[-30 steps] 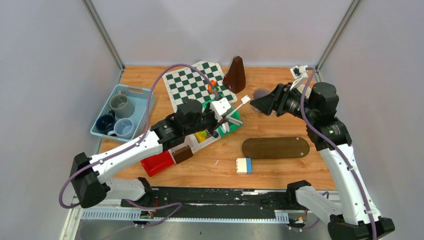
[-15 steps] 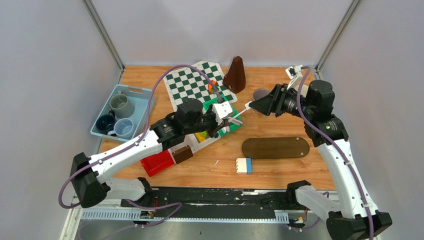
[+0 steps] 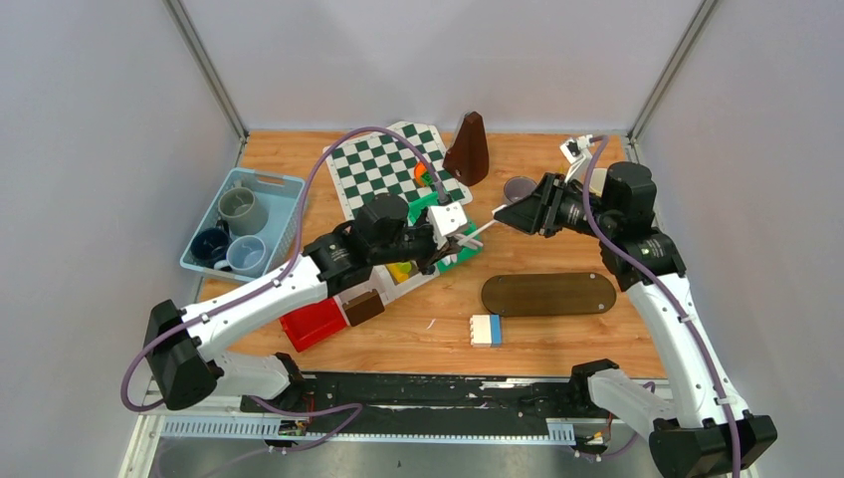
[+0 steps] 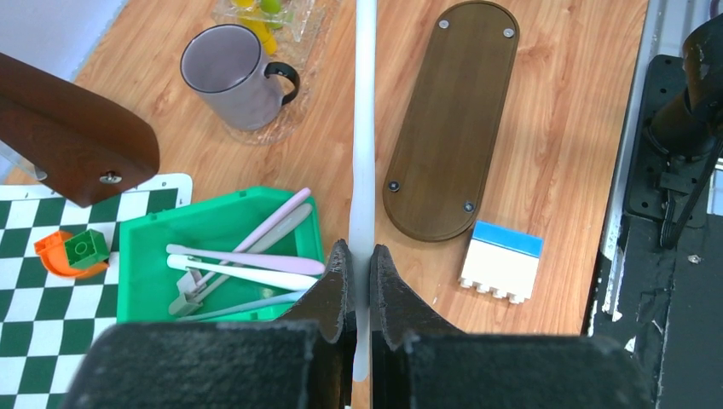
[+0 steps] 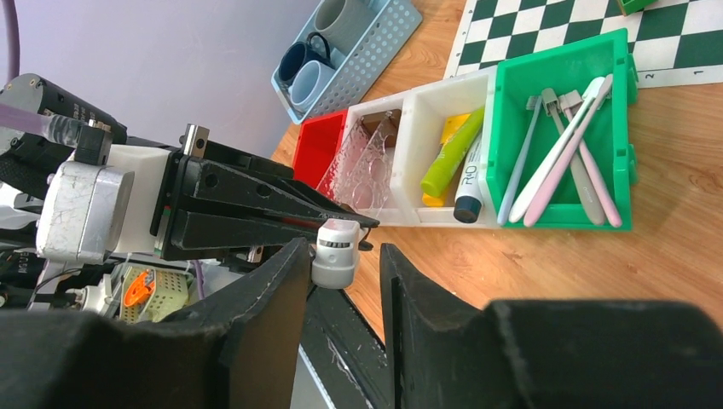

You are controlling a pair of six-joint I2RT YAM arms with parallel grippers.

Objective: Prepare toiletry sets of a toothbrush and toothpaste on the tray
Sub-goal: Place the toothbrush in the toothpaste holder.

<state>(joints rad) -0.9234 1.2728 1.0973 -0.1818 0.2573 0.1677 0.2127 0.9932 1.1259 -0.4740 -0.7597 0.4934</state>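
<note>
In green bin (image 4: pixel 158 234), toothbrushes (image 4: pixel 247 260), left jaws pinching white toothbrush (image 4: pixel 365 128), right jaws spread around its head

Right hand (image 3: pixel 503 214) nearer, jaws narrowing — now flanking the toothbrush (image 3: pixel 476 230) (its head)

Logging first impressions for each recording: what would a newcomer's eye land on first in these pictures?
A mid-air handover above the middle of the table: the left end effector is shut on a whitish toothbrush, whose head sits between the right end effector's open jaws. Near right of it the dark oval tray lies bare, while three mugs sit in the blue basket at the far left.
</note>
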